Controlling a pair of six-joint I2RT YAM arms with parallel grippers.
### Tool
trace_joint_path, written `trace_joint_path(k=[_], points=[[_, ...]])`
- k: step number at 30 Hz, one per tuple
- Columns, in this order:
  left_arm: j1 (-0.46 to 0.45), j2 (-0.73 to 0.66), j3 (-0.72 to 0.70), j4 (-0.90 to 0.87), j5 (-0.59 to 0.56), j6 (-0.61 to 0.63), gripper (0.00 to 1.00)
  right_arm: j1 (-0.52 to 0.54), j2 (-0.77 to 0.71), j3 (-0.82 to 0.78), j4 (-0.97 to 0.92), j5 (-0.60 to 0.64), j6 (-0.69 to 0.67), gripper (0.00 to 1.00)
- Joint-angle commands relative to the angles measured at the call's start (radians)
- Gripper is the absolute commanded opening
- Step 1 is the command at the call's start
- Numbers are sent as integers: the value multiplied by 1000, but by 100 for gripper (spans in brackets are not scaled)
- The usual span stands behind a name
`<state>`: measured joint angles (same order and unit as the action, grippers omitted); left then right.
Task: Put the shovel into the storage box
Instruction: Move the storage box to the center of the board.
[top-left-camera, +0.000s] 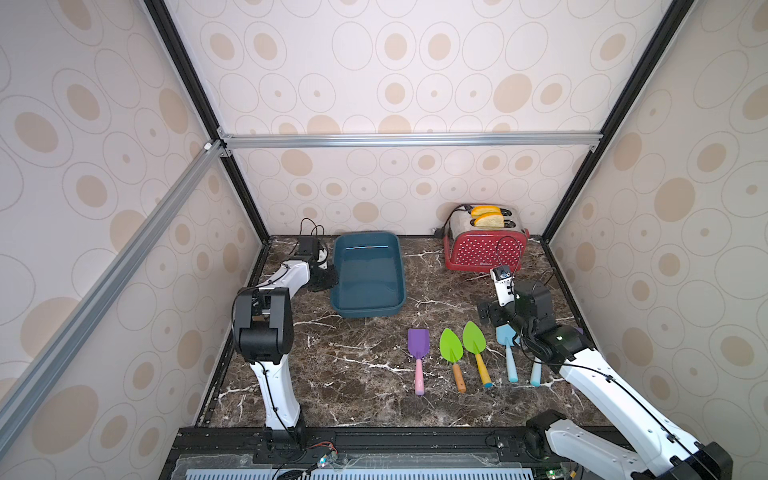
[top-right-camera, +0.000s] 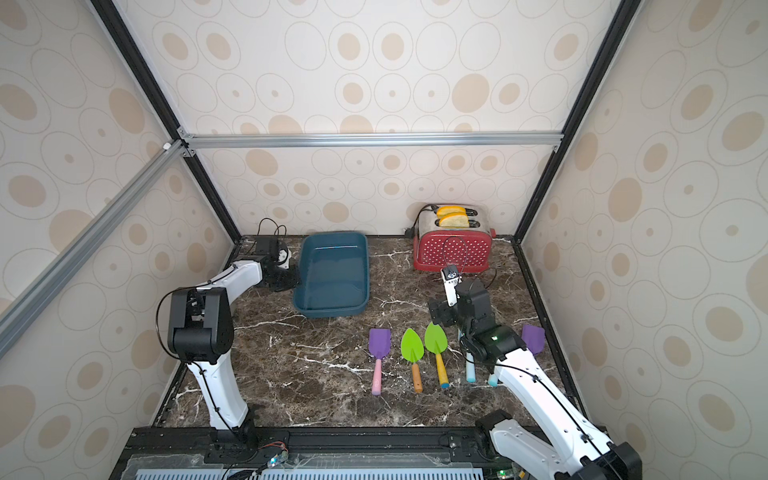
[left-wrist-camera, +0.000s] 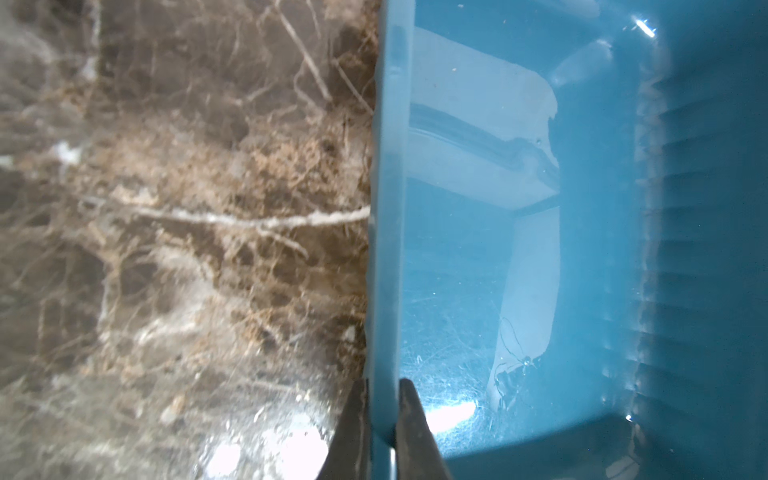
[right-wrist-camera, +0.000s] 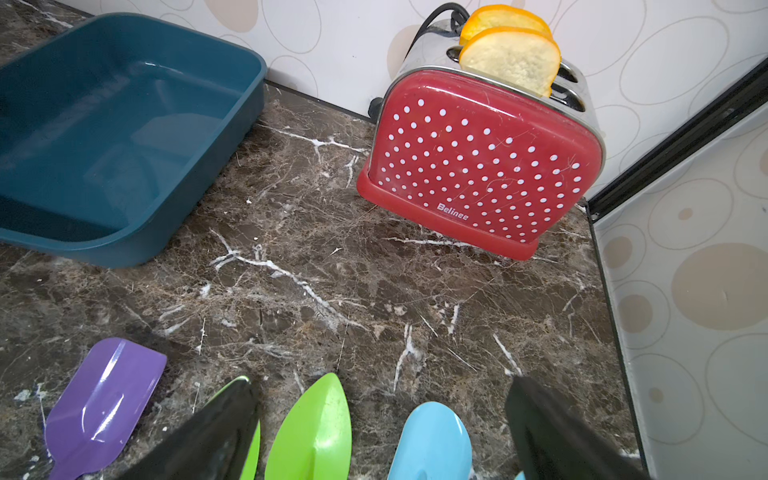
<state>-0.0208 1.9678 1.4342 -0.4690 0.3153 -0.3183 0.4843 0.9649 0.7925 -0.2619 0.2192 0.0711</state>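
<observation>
Your left gripper (left-wrist-camera: 384, 415) clamps the rim of the one storage box (top-left-camera: 365, 311). Your right gripper (right-wrist-camera: 380, 384) hangs wide open over the light blue shovel (top-left-camera: 504, 334). Right of the box: two purple shovels (top-left-camera: 417, 340), two green shovels (top-left-camera: 451, 345), one toaster (top-left-camera: 484, 251), two bread slices (top-left-camera: 488, 218). Marble tabletop (top-left-camera: 353, 374), circle-patterned walls (top-left-camera: 395, 83).

White links (top-left-camera: 286, 399) meet black joints (top-left-camera: 262, 328), trailing black cables (top-left-camera: 269, 390)
</observation>
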Motion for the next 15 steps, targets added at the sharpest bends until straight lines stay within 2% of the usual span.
trace_joint_path(k=[1,13,15], points=[[-11,-52,-52,-42,-29,18,7,6,-15,-10,9,-1,6,100],[-34,-216,-267,-4,-123,18,11,7,7,-9,9,-39,19,100],[-34,-213,-264,-8,-148,24,11,7,17,-9,10,-46,21,100]])
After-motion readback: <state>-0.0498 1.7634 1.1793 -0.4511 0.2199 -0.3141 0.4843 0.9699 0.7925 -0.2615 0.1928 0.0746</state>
